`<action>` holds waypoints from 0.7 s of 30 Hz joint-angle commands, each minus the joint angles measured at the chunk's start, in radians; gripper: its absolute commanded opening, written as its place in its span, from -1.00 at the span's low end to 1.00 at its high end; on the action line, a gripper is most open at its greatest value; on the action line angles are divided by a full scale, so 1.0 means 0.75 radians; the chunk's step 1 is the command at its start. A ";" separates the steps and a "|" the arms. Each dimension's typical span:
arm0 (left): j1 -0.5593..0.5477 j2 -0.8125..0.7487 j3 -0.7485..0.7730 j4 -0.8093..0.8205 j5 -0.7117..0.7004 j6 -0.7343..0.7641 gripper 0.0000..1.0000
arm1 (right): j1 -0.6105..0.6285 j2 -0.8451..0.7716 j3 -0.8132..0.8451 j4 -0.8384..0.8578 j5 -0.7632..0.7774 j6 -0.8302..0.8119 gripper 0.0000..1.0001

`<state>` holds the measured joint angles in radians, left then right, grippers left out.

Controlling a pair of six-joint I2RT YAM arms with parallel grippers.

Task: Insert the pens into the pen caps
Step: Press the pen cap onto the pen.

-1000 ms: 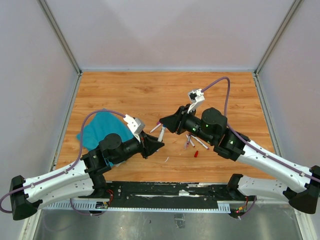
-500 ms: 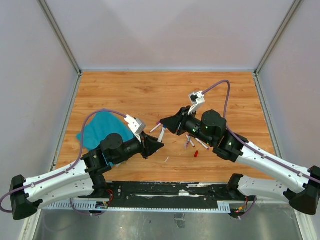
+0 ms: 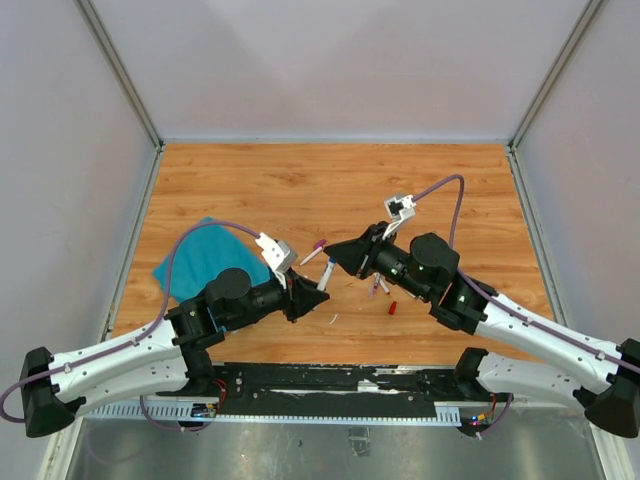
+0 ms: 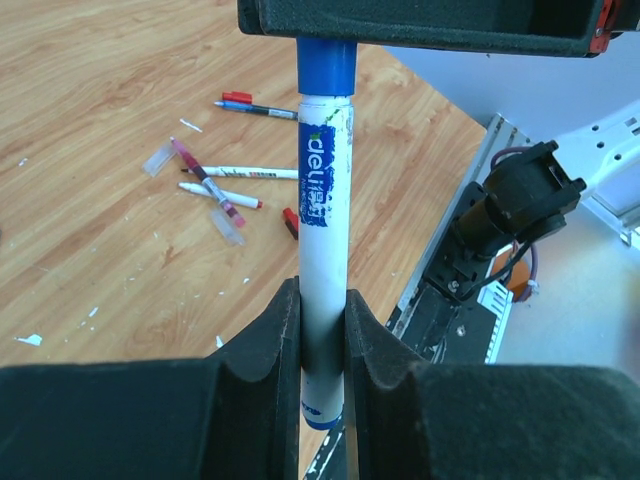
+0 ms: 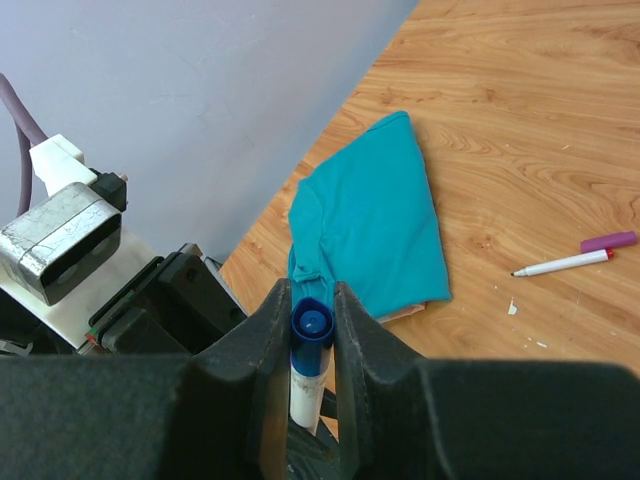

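Note:
My left gripper (image 3: 316, 291) is shut on a white-barrelled pen (image 4: 323, 200) with blue print and holds it above the table; in its wrist view the fingers (image 4: 275, 330) clamp the lower barrel. My right gripper (image 3: 332, 257) is shut on a blue pen cap (image 5: 311, 325), which sits on the pen's top end (image 4: 326, 65). The two grippers face each other tip to tip with the pen (image 3: 324, 272) spanning between them. Loose pens (image 3: 380, 285) and a red cap (image 3: 392, 307) lie on the wood to the right.
A teal cloth (image 3: 200, 258) lies at the left. A pen (image 5: 560, 264) and a purple cap (image 5: 608, 241) lie beyond the grippers. White, magenta and red-capped pens (image 4: 240, 172) lie scattered. The black base rail (image 3: 330, 385) runs along the near edge.
My right gripper has moved down toward the left gripper, closing the gap between them. The left arm has shifted slightly down.

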<state>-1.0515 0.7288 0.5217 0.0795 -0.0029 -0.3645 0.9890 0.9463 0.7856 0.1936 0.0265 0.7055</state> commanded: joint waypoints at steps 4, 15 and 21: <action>0.002 -0.017 0.111 0.298 -0.048 -0.028 -0.99 | 0.085 -0.024 -0.146 -0.122 -0.052 -0.018 -0.99; 0.001 0.009 0.160 0.348 0.000 -0.036 -0.99 | 0.232 -0.024 -0.264 -0.099 -0.008 0.037 -0.99; 0.001 0.003 0.169 0.378 0.011 -0.033 -0.99 | 0.323 -0.036 -0.349 -0.103 0.047 0.078 -0.99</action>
<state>-1.0599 0.7532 0.5232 0.0200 0.0750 -0.3786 1.1217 0.8864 0.6201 0.3325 0.2115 0.7296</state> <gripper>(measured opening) 0.190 0.187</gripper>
